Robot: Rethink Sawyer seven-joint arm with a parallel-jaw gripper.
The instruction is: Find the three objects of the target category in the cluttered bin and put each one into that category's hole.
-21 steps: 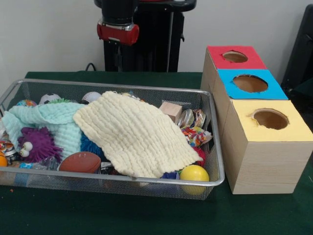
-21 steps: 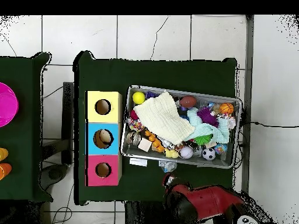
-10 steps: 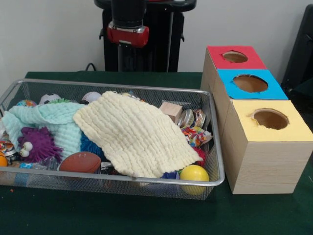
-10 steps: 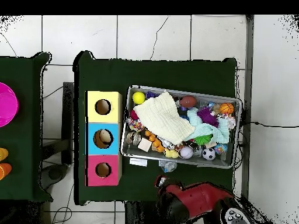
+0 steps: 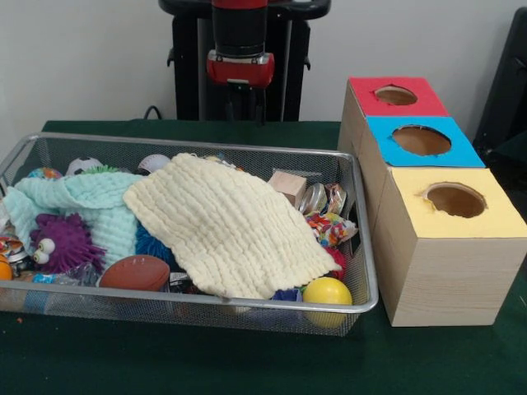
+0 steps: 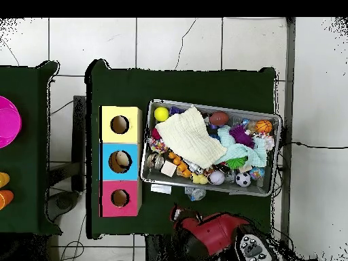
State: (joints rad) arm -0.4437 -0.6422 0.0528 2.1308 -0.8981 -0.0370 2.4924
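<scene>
A wire mesh bin (image 5: 362,247) (image 6: 271,155) holds a jumble of toys under a pale yellow cloth (image 5: 222,222) (image 6: 190,136) and a mint cloth (image 5: 82,202). Showing around the cloths are a yellow ball (image 5: 327,291) (image 6: 161,113), a brown football (image 5: 136,272), a purple fuzzy toy (image 5: 62,241), a wooden block (image 5: 287,186) and a soccer ball (image 6: 242,179). Beside the bin stand three wooden boxes with holes, topped red (image 5: 395,95), blue (image 5: 422,140) and yellow (image 5: 454,200). My gripper (image 5: 247,109) (image 6: 178,213) hangs behind the bin's far rim, above the green table, away from every toy.
In the overhead view a small crumpled item (image 6: 195,194) lies on the green table (image 6: 183,85) just outside the bin, near my arm. Something pale sits inside the blue box's hole (image 6: 120,162). A second table with a pink dish (image 6: 7,122) stands to the left.
My arm has slid sideways behind the bin toward the boxes: rightward in the front view, leftward in the overhead view. Nothing in the bin has moved.
</scene>
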